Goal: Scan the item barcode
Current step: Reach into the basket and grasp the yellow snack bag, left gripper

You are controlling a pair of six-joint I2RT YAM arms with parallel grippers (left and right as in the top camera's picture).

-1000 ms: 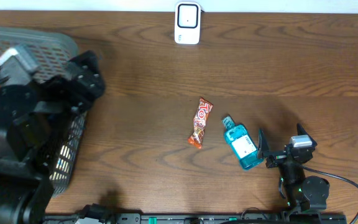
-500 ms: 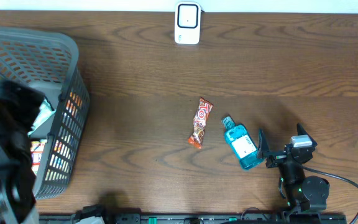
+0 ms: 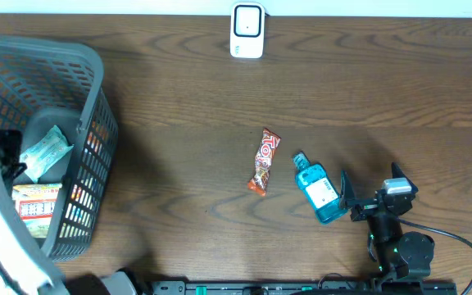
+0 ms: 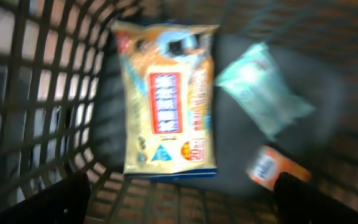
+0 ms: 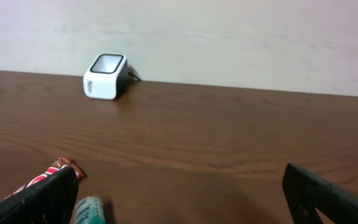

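The left arm [image 3: 6,238] came down over the basket [image 3: 97,74]; candy bar [image 3: 263,161] beside bottle [image 3: 316,190].

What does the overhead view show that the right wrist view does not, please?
Only overhead: the basket at the left, holding a teal packet and a snack pack. Only right wrist: more than a strip of the pale wall behind the scanner. Both: the scanner, the candy bar and the bottle, though the wrist view catches only the ends of the last two.

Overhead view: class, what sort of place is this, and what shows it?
Probably a mock shop checkout: a white barcode scanner, a grey basket holding packets, a loose snack bar and blue bottle.
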